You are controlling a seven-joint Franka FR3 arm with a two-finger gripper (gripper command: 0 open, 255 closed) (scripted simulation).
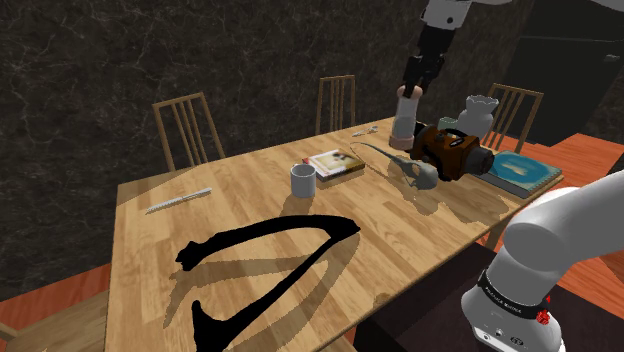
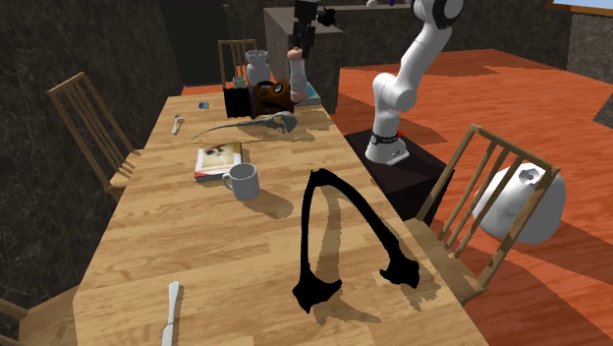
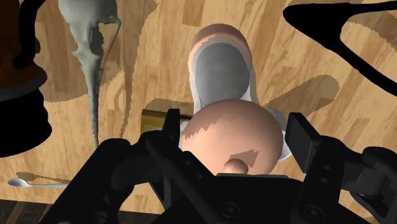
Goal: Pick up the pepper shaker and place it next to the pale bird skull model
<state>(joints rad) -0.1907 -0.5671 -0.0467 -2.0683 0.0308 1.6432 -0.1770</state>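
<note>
My gripper (image 1: 409,90) is shut on the pepper shaker (image 1: 405,118), a pinkish-white shaker with a rounded top, held upright by its upper part. In the second exterior view the gripper (image 2: 298,51) holds the shaker (image 2: 295,73) over the far end of the wooden table (image 2: 196,246). The pale grey bird skull (image 1: 408,170) with its long thin beak lies on the table just in front of the shaker. In the wrist view the fingers (image 3: 173,130) clasp the shaker (image 3: 229,121), and the skull (image 3: 88,32) lies off to one side below it.
A brown and black object (image 1: 450,150) and a white vase (image 1: 480,110) stand close behind the skull. A mug (image 1: 303,180), a book (image 1: 335,162), a knife (image 1: 178,200) and a large black wishbone shape (image 1: 265,260) lie on the table. Chairs (image 1: 187,125) ring it.
</note>
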